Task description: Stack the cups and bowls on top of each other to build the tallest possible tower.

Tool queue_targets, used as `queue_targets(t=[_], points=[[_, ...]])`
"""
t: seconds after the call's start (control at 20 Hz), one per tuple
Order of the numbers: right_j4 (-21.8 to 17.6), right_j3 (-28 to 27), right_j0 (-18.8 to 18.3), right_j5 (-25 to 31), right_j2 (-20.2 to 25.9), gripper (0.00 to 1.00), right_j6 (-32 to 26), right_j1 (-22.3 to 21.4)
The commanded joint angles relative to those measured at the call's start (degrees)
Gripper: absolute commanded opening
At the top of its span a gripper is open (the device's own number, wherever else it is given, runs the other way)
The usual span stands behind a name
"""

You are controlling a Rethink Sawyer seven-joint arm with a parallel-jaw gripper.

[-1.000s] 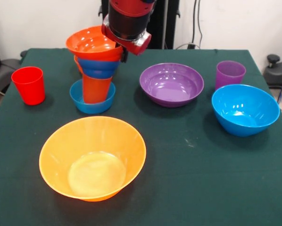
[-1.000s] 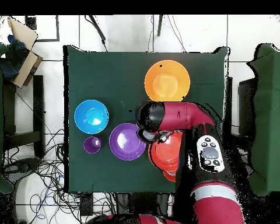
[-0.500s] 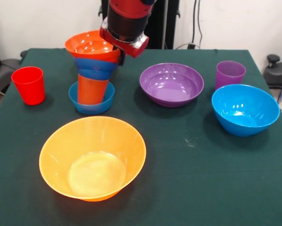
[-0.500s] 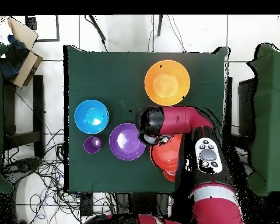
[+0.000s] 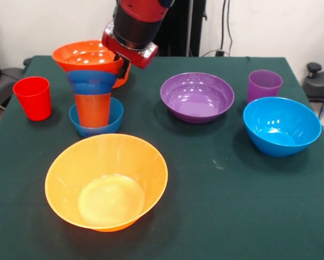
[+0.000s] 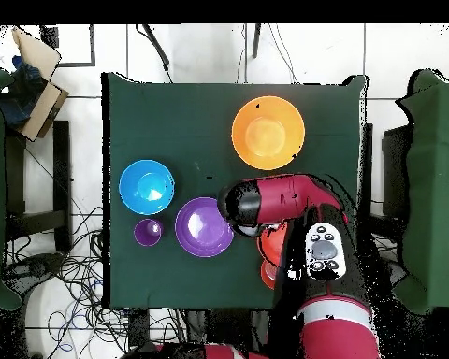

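Observation:
A stack stands at the back left of the table: a small light blue bowl (image 5: 112, 115) at the bottom, an orange-red cup (image 5: 92, 109) in it, a dark blue bowl (image 5: 91, 81) over the cup, and a red-orange bowl (image 5: 85, 56) on top. An orange piece (image 5: 120, 81) peeks out under the top bowl's right side. My gripper (image 5: 122, 69) is shut on the right rim of the red-orange bowl. The large yellow-orange bowl (image 5: 107, 181) (image 6: 267, 132) sits empty in front of the stack. In the overhead view my arm (image 6: 284, 201) hides most of the stack and the gripper.
A red cup (image 5: 33, 97) stands left of the stack. To the right are a purple bowl (image 5: 197, 96) (image 6: 203, 226), a purple cup (image 5: 264, 85) (image 6: 148, 231) and a large light blue bowl (image 5: 281, 125) (image 6: 146, 186).
In the front view, my gripper and the whole stack have shifted left and a little nearer, towards the red cup. The other bowls and cups have not moved.

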Motion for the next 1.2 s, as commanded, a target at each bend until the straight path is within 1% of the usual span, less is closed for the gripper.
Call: queue_targets(t=[0.05,0.6,0.8,0.95,1.05,1.2], points=[[-6.73,-6.83,1.58,-6.94,1.28,0.0,-1.97,2.29],[-6.52,-6.65,0.33,-7.69,2.34,0.0,-3.83,2.02],[-4.71,-6.43,-2.12,-7.65,5.27,0.0,-7.91,1.33],[-3.0,-6.72,-3.67,-5.11,7.51,0.0,-10.71,1.21],[-3.04,-7.27,-4.08,-3.86,8.33,0.0,-11.7,1.14],[-2.67,-6.91,-5.31,-4.45,9.95,0.0,-12.15,0.95]])
